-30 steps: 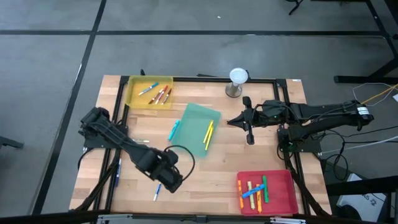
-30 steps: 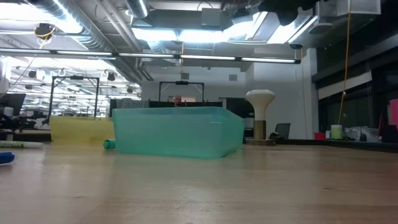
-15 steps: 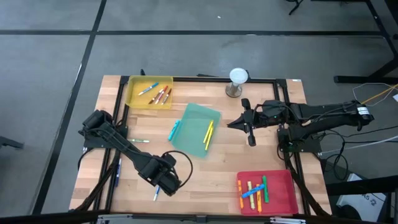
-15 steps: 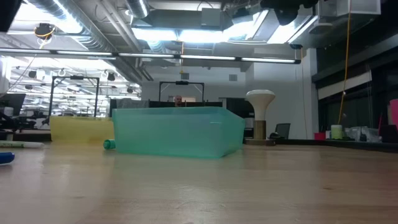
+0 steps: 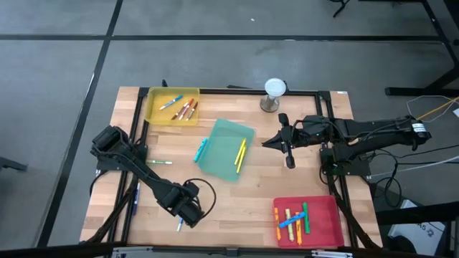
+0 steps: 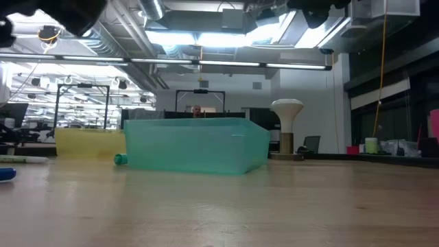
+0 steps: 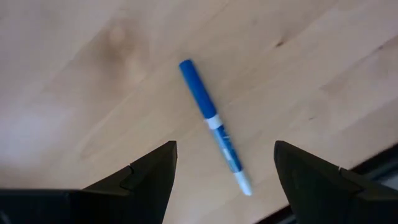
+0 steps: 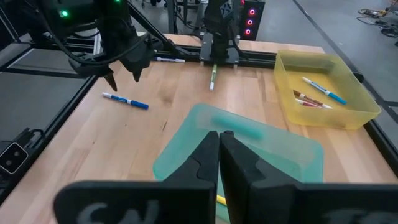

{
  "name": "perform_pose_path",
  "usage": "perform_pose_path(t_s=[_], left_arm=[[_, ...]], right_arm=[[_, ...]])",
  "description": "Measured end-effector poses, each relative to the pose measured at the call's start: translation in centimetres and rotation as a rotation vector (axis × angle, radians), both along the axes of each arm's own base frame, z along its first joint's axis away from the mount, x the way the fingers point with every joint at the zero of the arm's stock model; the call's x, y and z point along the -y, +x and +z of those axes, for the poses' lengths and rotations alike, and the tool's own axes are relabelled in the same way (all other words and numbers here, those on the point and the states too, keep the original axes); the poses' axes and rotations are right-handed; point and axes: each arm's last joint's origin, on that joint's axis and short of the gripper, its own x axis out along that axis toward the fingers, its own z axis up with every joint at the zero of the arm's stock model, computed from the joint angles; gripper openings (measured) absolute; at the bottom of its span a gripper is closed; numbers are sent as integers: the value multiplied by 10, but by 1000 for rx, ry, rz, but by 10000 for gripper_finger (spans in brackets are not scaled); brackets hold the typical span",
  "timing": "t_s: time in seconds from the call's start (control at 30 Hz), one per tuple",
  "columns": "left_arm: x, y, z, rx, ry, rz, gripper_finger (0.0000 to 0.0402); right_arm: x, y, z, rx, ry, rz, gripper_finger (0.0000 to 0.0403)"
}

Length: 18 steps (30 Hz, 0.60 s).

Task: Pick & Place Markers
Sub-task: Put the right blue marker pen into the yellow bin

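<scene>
A blue marker with a white tip lies flat on the wooden table near its front edge. My left gripper hangs open above it, pointing down, one finger on each side of the marker's white-tipped half and clear of it; in the high view this gripper is at the front left. My right gripper is shut and holds nothing; it hovers at the table's right middle, beside the green tray. A green marker lies at the left.
The yellow tray at the far left holds several markers. The red tray at the near right holds several more. Yellow markers lie in the green tray and a teal one beside it. A white-topped stand is at the back.
My left gripper has come down toward the blue marker and drifted toward the table's near edge, still open and pointing down. In the low view the arm now shows at the top left. The marker has stayed put.
</scene>
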Motion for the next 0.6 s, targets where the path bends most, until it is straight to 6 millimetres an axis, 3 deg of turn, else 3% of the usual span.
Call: perform_pose_path(t_s=[0.27,0.6], left_arm=[[18,-13,-14,34,-55,-36,261],[32,-19,-15,50,-112,41,261]], right_arm=[[0,0,1,6,0,0,14],[0,0,1,9,6,-3,13]])
